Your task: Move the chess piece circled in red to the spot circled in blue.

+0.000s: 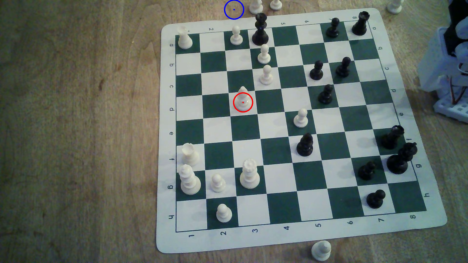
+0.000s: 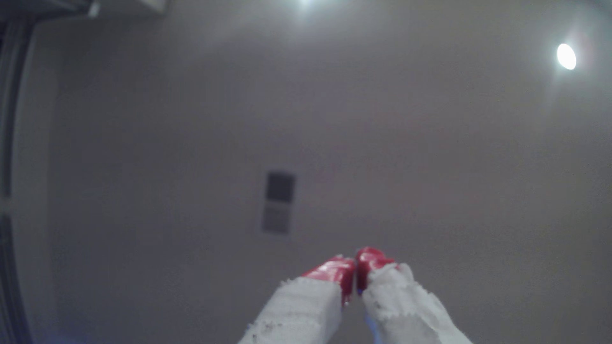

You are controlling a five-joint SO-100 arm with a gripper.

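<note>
On a white square, the cream teardrop-topped bishop [image 1: 242, 100] stands upright.

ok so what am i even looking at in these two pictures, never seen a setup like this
It is a small robot arm at a chess game. The exterior view looks down on a green and white chessboard lying on a wooden table. The arm's white base sits at that view's right edge. A red ring marks the chess piece to be moved, a white bishop. A blue ring marks the spot, bare wood beyond the board. The wrist view comes from a camera on the arm, now aimed at a ceiling with lamps. Its red-tipped end effector is shut and holds nothing.
</note>
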